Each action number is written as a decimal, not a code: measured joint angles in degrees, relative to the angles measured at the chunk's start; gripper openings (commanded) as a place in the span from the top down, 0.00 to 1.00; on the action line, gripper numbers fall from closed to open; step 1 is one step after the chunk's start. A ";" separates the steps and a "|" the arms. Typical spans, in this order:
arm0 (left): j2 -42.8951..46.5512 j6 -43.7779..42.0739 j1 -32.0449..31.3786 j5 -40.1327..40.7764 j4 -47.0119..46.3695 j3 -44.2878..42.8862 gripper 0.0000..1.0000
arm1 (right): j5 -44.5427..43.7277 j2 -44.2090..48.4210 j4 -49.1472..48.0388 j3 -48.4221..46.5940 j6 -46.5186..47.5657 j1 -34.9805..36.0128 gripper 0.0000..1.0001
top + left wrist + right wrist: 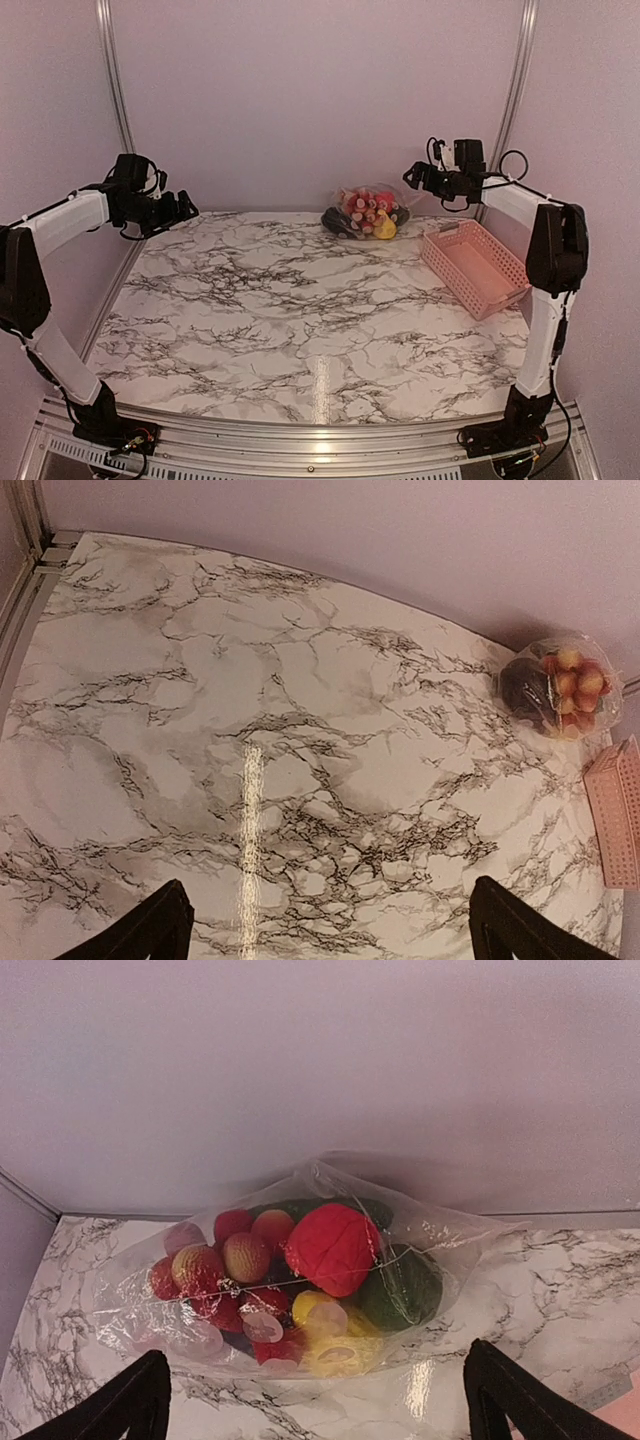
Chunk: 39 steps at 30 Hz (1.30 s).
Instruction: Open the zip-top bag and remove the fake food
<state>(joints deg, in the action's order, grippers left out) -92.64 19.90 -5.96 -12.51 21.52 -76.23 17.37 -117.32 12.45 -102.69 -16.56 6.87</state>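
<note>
The clear zip-top bag lies at the back of the marble table against the wall, full of fake food: red, dark green and yellow pieces. It also shows in the left wrist view and fills the right wrist view. My right gripper is open in the air just right of and above the bag, empty, its fingertips wide apart. My left gripper is open and empty, raised at the far left of the table, far from the bag.
A pink perforated basket stands at the right of the table, near the bag; its corner shows in the left wrist view. Metal frame posts stand at the back corners. The wall runs close behind the bag.
</note>
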 measured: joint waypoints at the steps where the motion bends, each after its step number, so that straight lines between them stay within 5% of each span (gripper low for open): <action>1: 0.00 0.00 0.00 -0.13 -0.11 -0.39 0.01 | -0.13 -1.14 0.07 -1.51 -0.66 -0.22 0.01; 32: 0.00 0.24 0.00 2.05 -0.24 -1.88 0.01 | -4.90 -28.46 -2.45 -25.14 -17.99 -4.81 0.29; 39: 0.07 0.22 0.00 3.15 0.00 -1.88 0.01 | -4.37 -31.95 -3.93 -28.09 -21.20 -4.81 0.67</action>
<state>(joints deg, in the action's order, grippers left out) -92.58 20.12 -5.96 -9.37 21.52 -78.11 12.99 -149.27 8.51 -130.78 -37.76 2.07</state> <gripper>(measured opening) 0.989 0.495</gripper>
